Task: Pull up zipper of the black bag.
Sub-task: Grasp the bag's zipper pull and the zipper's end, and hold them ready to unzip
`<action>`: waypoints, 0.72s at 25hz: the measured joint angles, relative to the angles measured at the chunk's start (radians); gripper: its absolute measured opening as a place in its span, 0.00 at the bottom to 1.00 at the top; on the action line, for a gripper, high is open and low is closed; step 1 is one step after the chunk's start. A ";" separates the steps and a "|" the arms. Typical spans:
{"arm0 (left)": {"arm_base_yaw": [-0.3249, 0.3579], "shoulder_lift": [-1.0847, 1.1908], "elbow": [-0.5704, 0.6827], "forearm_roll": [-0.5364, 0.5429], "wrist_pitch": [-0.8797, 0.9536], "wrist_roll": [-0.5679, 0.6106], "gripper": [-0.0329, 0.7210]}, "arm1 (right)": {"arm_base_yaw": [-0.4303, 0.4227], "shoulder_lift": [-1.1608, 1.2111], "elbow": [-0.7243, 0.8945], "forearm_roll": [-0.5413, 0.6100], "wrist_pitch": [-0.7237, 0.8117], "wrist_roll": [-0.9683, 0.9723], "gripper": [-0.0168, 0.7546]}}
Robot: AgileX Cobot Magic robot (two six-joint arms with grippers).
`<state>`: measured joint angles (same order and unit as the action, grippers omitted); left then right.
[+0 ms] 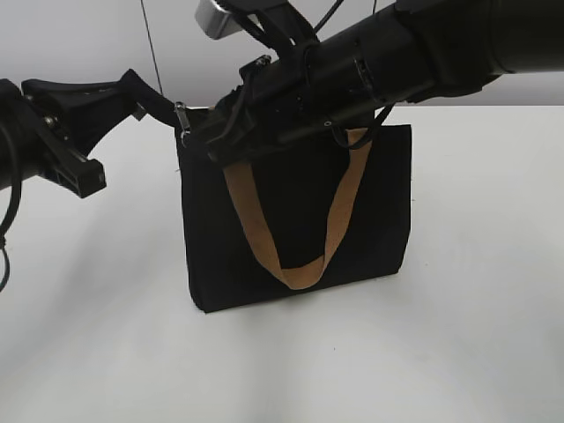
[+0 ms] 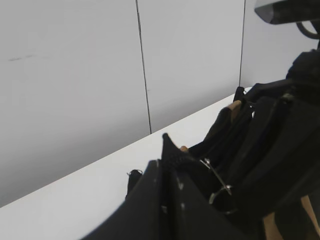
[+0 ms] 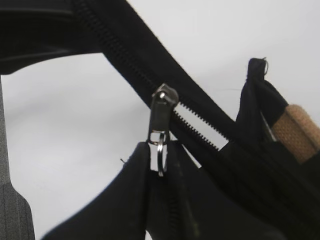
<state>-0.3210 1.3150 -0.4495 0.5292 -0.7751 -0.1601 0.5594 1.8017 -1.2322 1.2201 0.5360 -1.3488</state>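
The black bag [image 1: 379, 203] stands upright on the white table [image 1: 476, 335], with a tan strap handle [image 1: 339, 211] hanging down its front. My left gripper [image 1: 163, 106] is shut on the bag's top left corner, which sticks up between the jaws in the left wrist view [image 2: 167, 167]. My right arm reaches across from the upper right. My right gripper [image 1: 198, 141] is at the same top left end. In the right wrist view its jaws [image 3: 160, 152] are closing on the ring pull of the silver zipper [image 3: 162, 107]. The slider also shows in the exterior view [image 1: 182, 115] and the left wrist view [image 2: 216, 176].
A pale wall [image 2: 75, 75] with vertical seams stands behind the table. Open zipper teeth [image 3: 200, 127] run from the slider toward the bag's far end, where a second tan strap [image 3: 297, 132] shows.
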 joint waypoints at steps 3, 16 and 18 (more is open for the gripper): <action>0.000 0.000 0.000 0.000 0.000 0.000 0.03 | 0.000 0.000 0.000 0.003 0.000 0.001 0.11; 0.000 0.000 0.000 0.008 0.141 -0.001 0.03 | 0.000 -0.024 0.000 0.002 0.000 0.069 0.02; 0.000 0.000 0.000 0.008 0.205 -0.002 0.03 | 0.000 -0.048 0.000 0.002 0.000 0.081 0.02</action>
<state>-0.3210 1.3150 -0.4495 0.5367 -0.5700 -0.1620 0.5594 1.7532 -1.2322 1.2225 0.5360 -1.2681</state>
